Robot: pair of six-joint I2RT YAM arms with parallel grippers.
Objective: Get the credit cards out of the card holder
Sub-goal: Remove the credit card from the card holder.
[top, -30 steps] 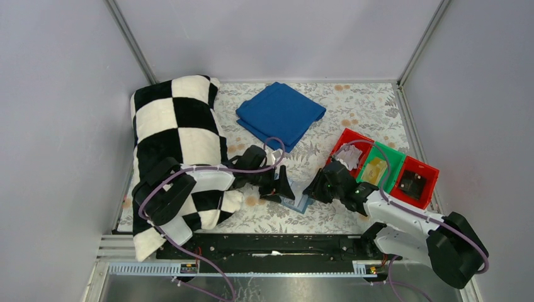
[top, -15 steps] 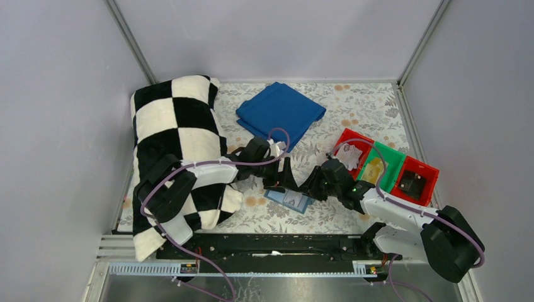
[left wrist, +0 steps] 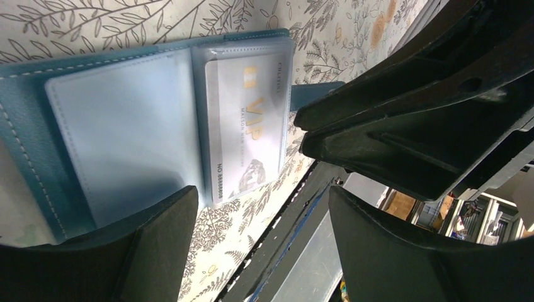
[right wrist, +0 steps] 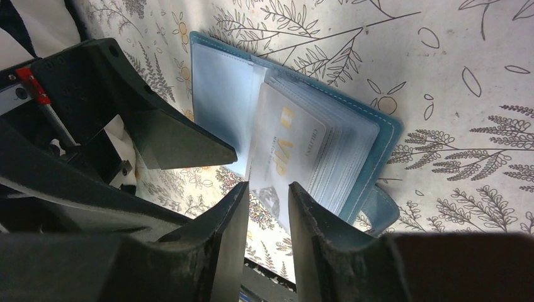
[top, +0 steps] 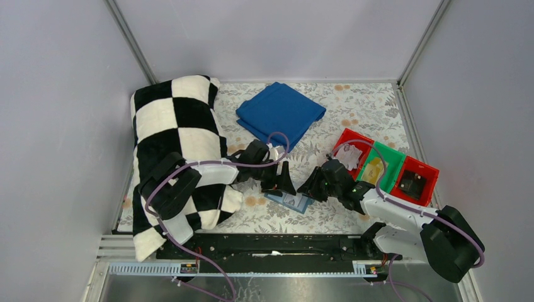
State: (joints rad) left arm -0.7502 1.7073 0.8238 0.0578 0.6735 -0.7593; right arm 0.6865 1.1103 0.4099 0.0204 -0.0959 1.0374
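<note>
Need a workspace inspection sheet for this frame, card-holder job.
Surface: table with a floral cover, flat.
Job's things: card holder lies open on the table; a VIP credit card shows at its clear sleeves.
Clutter: checkered cloth under the left arm; folded blue cloth at the back; red and green bins at the right, contents too small to tell.
Grippers: left gripper wide open over the holder; right gripper slightly open at the card's edge.
Cables: purple cables loop along both arms.
Surroundings: grey walls and a metal frame; nothing else seen.
</note>
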